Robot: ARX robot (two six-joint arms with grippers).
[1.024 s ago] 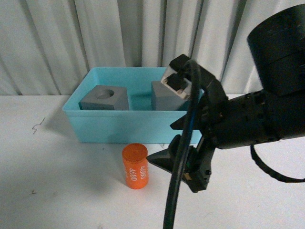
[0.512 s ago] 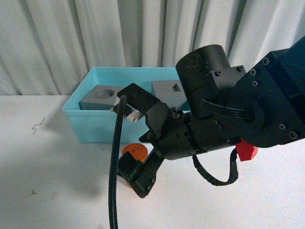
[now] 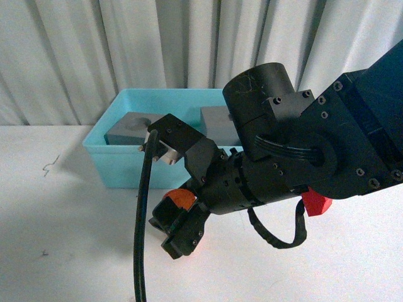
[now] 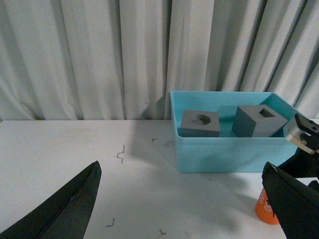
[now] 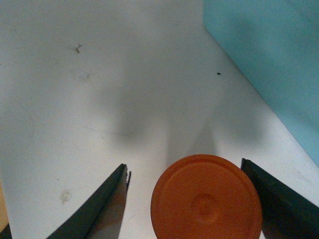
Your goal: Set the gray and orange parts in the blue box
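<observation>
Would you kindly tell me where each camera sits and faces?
Front: on the body, facing the curtain; right arm fills the foreground before the light turquoise-blue plastic bin.
Left wrist: looks across the white table at the bin; left gripper frames it.
Right wrist: looks down on the orange cylinder between the open right gripper.
All share the bin.

We take this for a robot test lab, plain white tabletop, pale pleated curtain closing off everything behind
</observation>
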